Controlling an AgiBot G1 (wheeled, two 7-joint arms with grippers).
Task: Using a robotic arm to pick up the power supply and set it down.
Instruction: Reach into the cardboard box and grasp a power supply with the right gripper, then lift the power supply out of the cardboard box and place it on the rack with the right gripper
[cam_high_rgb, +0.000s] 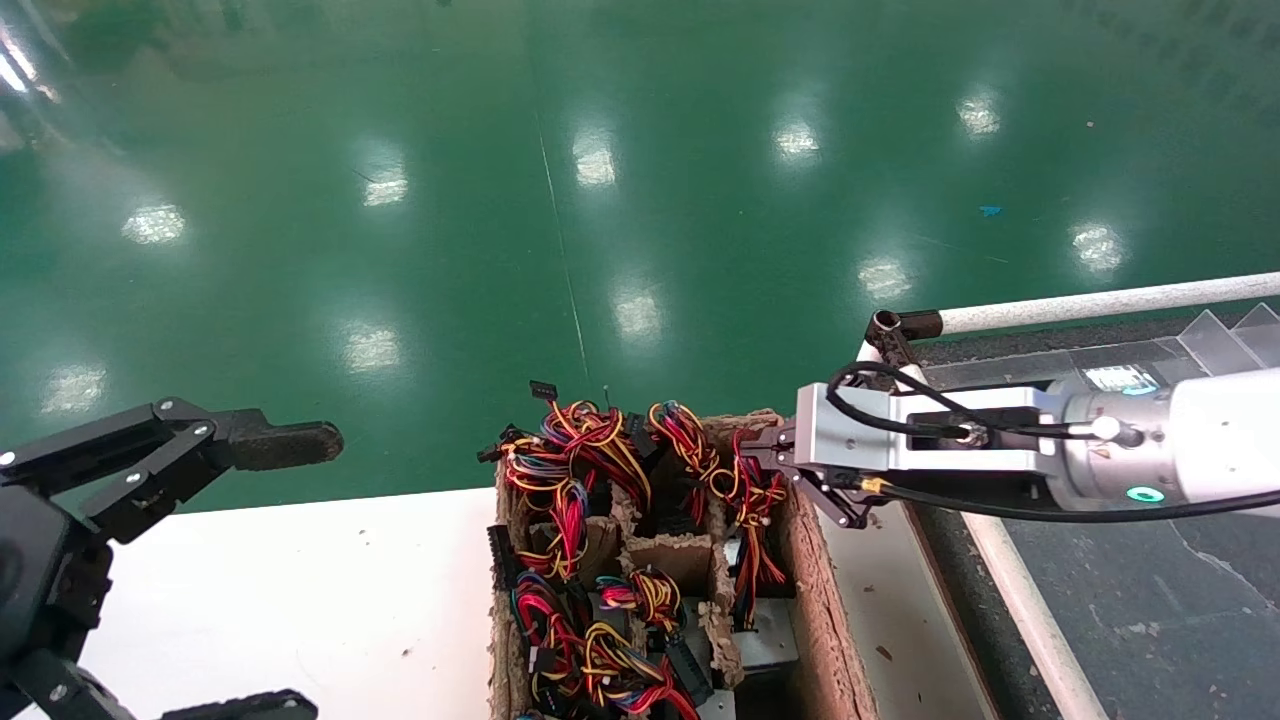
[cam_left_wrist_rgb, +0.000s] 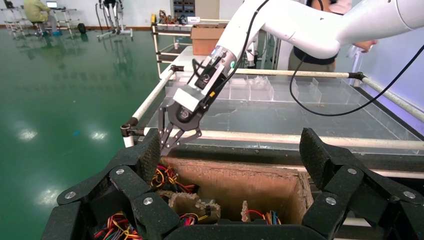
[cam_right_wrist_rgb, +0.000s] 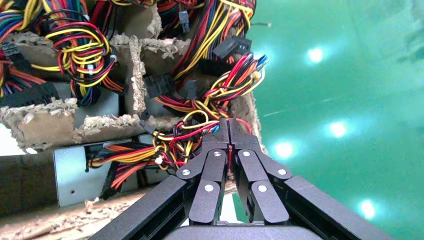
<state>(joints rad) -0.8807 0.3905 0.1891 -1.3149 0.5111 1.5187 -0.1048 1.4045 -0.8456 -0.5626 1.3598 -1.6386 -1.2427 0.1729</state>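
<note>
My right gripper (cam_high_rgb: 778, 462), on the white and silver robotic arm (cam_high_rgb: 1000, 440), is over the far right corner of a brown cardboard divided crate (cam_high_rgb: 812, 570). Its fingers (cam_right_wrist_rgb: 220, 137) are shut on wires from a red, yellow and black bundle (cam_high_rgb: 752, 492). That bundle runs down to a grey metal power supply (cam_right_wrist_rgb: 75, 175) standing in a crate cell. The left wrist view shows this gripper (cam_left_wrist_rgb: 172, 142) at the crate's far rim (cam_left_wrist_rgb: 240, 177). My left gripper (cam_high_rgb: 280, 575) hangs open over the white table, left of the crate, holding nothing.
Several more wire bundles (cam_high_rgb: 560, 480) fill the other crate cells. The crate stands on a white table (cam_high_rgb: 300, 580). To its right is a dark bench with white rails (cam_high_rgb: 1030, 620) and clear plastic trays (cam_left_wrist_rgb: 280, 90). Green floor (cam_high_rgb: 600, 200) lies beyond.
</note>
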